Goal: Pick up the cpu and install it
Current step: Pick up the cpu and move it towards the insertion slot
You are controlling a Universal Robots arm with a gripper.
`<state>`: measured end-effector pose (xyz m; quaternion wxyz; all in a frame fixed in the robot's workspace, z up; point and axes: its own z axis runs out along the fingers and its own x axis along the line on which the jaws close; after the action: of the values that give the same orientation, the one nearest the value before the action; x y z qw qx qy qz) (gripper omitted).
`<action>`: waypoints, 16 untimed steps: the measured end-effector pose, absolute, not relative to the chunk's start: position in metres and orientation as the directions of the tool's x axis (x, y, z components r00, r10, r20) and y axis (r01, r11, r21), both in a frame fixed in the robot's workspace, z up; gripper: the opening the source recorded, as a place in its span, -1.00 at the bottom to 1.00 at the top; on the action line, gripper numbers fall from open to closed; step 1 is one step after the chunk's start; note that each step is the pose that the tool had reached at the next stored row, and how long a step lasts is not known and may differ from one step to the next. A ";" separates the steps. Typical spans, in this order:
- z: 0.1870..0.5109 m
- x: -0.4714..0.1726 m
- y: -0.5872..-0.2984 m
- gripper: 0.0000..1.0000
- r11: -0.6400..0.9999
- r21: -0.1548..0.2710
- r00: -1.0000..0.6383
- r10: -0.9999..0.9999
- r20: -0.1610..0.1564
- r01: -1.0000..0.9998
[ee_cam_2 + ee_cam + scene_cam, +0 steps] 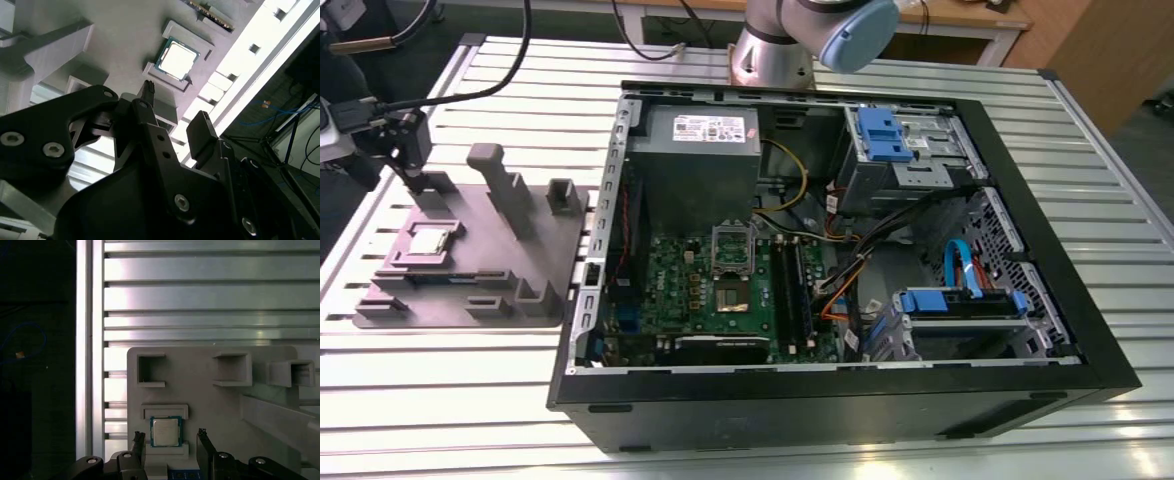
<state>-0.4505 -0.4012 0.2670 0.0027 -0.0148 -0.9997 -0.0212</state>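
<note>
Exterior view, starting from its left: the gripper [416, 170] hangs over the far corner of the grey tray [487, 295], which lies flat on the slatted table [454, 400]. The cpu [430, 243] sits in a shallow square recess of that tray, silver top up, just on the near side of the gripper. Toward the exterior view's right, close beside the tray, stands the open computer case [854, 405] with the green motherboard [680, 290] lying in its floor. The jaws are apart and hold nothing. In the first wrist view the cpu [166, 432] lies in the gap between the two black fingers [139, 441], close to centred, with bare tray showing on each side of it, so the opening looks wider than the chip. In the second wrist view the cpu [177, 60] shows beyond the fingertips [148, 89], clear of them. From that I judge that the jaws are above the chip and not touching it. The chip is square and has no long axis. Its edges run roughly parallel to the finger faces, and it lies almost straight ahead of the jaws along their own reach.
</note>
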 end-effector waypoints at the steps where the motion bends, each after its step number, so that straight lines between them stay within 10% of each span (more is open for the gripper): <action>1: 0.265 -0.451 -0.403 0.06 0.999 0.043 -1.000 0.029 0.006 0.030; 16: 0.259 -0.451 -0.409 0.06 0.999 0.045 -1.000 0.024 0.006 0.025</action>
<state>-0.4508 -0.4095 0.2593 0.0027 -0.0123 -0.9997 -0.0228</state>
